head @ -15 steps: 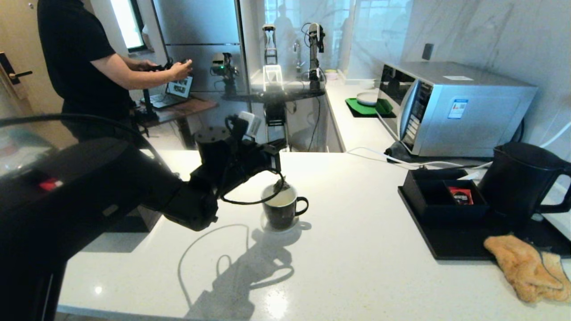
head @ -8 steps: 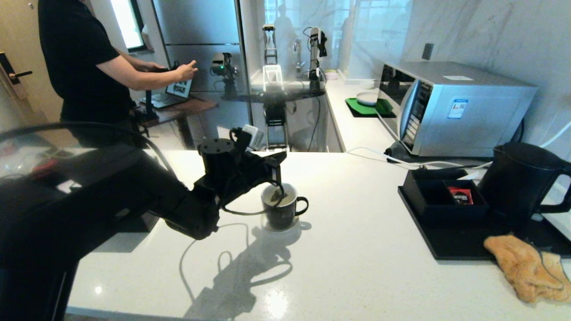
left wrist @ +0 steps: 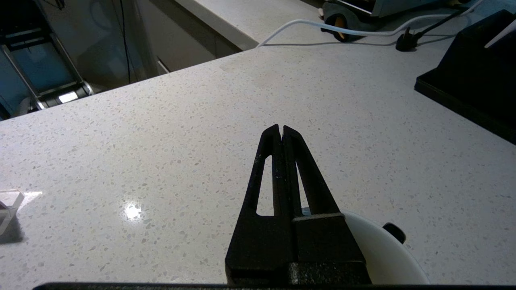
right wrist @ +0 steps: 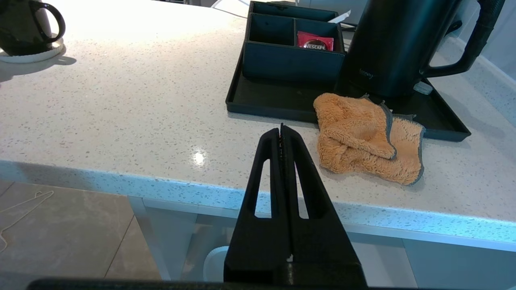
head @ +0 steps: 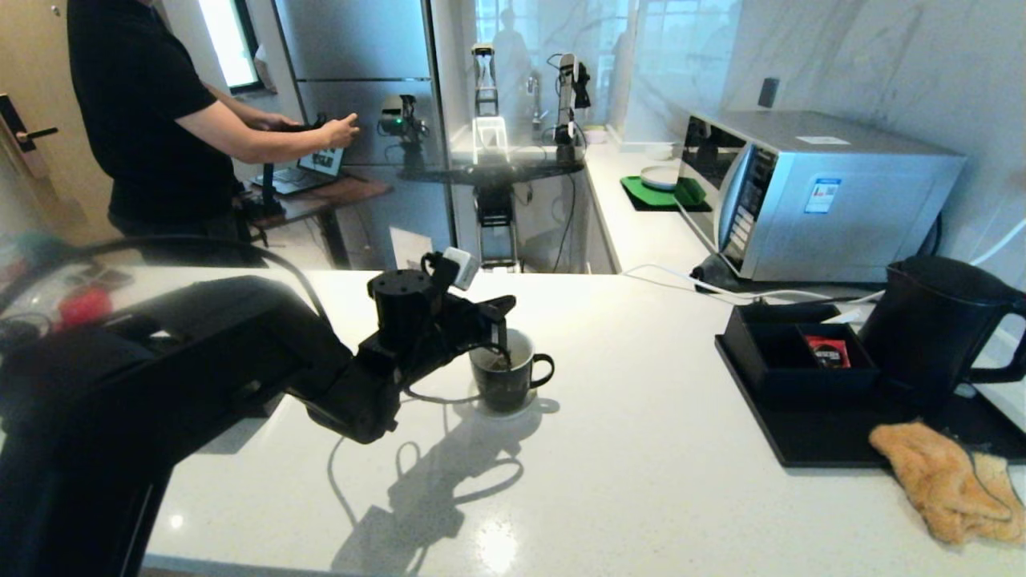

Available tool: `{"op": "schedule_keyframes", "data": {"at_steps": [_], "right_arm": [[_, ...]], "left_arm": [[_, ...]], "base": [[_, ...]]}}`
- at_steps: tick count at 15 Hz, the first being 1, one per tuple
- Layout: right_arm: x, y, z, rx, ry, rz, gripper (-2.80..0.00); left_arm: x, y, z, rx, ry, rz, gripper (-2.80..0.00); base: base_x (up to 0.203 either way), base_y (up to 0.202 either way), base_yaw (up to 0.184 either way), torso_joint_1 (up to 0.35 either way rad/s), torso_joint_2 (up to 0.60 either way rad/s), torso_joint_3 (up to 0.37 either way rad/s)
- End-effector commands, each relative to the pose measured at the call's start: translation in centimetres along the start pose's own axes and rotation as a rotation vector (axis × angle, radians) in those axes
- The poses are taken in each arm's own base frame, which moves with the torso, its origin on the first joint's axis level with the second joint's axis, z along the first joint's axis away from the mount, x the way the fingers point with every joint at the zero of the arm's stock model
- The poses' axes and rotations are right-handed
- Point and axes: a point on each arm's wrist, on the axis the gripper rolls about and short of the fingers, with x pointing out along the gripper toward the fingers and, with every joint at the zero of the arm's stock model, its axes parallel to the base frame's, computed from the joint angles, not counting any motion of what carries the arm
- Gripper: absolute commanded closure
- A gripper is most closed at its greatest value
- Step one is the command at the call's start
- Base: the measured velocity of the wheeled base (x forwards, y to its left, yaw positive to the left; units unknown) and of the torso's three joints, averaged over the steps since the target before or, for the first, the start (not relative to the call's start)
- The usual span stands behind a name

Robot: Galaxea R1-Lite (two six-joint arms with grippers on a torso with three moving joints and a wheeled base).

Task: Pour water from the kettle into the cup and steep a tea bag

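The black cup [head: 503, 389] with a white inside stands on a saucer mid-counter, its handle pointing right. My left gripper [head: 506, 304] hovers just above its rim, shut on the tea bag's string. The tea bag [head: 498, 365] hangs low inside the cup. In the left wrist view the shut gripper [left wrist: 281, 128] covers most of the cup [left wrist: 387, 253]. The black kettle [head: 934, 328] stands upright on a black tray [head: 801, 453] at the right. My right gripper [right wrist: 281, 129] is shut and empty, held low before the counter's front edge, out of the head view.
A black compartment box [head: 789, 357] holding a red sachet [head: 828, 351] sits on the tray beside the kettle. An orange cloth [head: 946, 481] lies over the tray's front corner. A microwave [head: 809, 200] stands behind, and a person [head: 152, 120] stands at the far left.
The tea bag has gone down from the cup's rim to deep inside the cup. My left arm has moved down over the cup. The right side is unchanged.
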Motion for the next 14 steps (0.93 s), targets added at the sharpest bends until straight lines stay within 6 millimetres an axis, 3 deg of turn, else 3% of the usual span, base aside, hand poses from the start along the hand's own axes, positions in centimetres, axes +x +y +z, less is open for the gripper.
{"op": "schedule_keyframes", "data": {"at_steps": [1,7,14], "right_arm": [[0.0,0.0,0.0,-0.001,0.001,0.001,0.00],[0.0,0.0,0.0,-0.001,0.001,0.001,0.00],[0.0,0.0,0.0,-0.001,0.001,0.001,0.00]], "left_arm": [[0.2,-0.3,-0.4,-0.001,0.003,-0.008,0.00],[0.1,-0.6,0.7,0.005,-0.025,-0.004,0.00],[-1.2,-1.1,5.0,0.027,-0.121,-0.010,0.00]], "base": [[0.000,0.000,0.000,0.000,0.00,0.000],[0.000,0.000,0.000,0.000,0.00,0.000],[0.000,0.000,0.000,0.000,0.00,0.000]]}}
